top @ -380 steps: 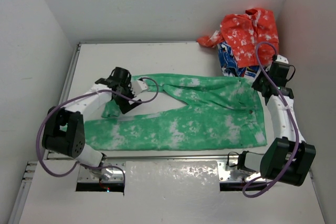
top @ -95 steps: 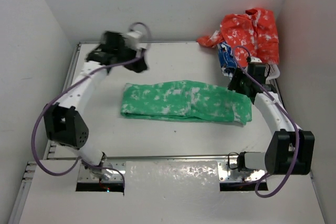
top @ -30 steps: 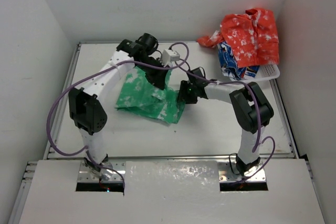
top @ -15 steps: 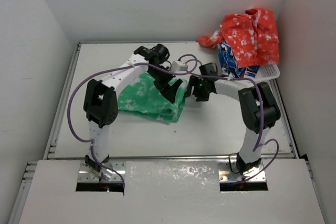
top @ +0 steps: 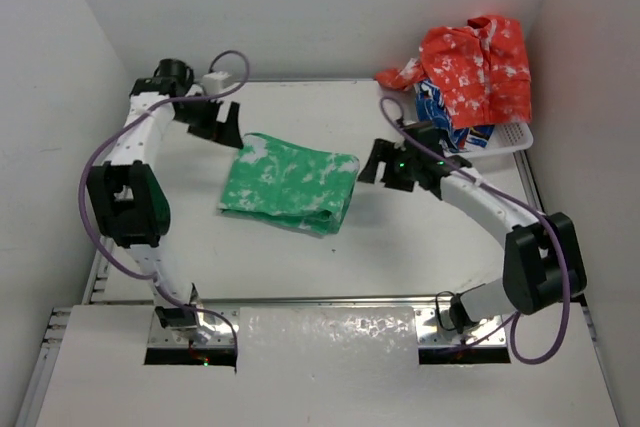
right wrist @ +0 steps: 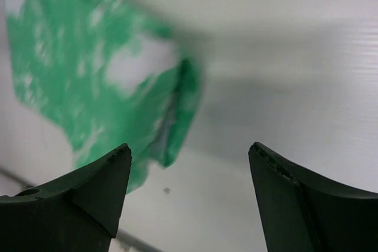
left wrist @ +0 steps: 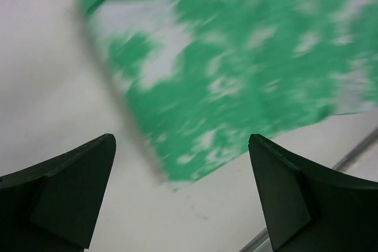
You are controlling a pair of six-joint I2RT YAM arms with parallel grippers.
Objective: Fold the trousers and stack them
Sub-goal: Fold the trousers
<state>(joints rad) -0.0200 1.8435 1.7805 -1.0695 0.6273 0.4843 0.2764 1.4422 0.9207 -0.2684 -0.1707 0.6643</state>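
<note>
1. Both arms had drawn back from the trousers [top: 290,182] since half a second before: the left gripper [top: 222,125] to the far-left side, the right gripper [top: 375,164] just beside the cloth's right edge.
2. Each claw stood spread wide and empty, apparently a release after completing a fold.
3. The trousers lay as a compact folded packet mid-table [top: 420,247], well apart from the red clothes pile [top: 470,62], so the stacking looked not yet done.
</note>
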